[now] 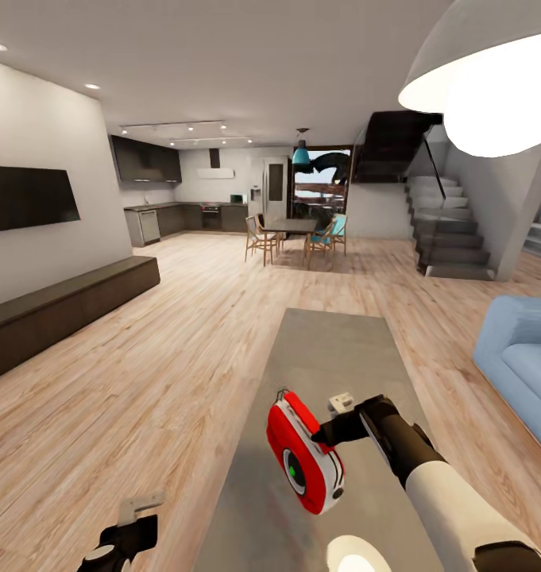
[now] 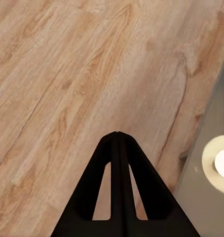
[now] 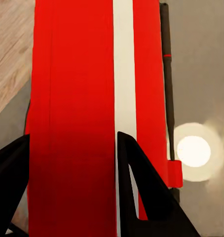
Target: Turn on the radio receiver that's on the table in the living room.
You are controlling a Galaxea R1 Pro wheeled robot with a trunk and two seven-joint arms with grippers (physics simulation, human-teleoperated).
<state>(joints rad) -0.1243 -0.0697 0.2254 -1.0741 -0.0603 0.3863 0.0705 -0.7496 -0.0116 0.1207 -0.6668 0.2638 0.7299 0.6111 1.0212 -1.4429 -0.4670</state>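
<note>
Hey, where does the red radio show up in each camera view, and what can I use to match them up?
Head view: the radio receiver is low in the middle, held above the table by the right gripper.
Left wrist view: wood floor and a strip of the grey table edge past the shut left gripper.
Right wrist view: its red body lies between the fingers.
Shared landmark: the grey tabletop.

You have a blue sofa (image 1: pixel 518 357) right of the wood floor (image 1: pixel 183 349); wall TV (image 1: pixel 28 196) opposite it, staircase (image 1: pixel 449 230) and dining chairs (image 1: pixel 262 238) beyond the sofa.
</note>
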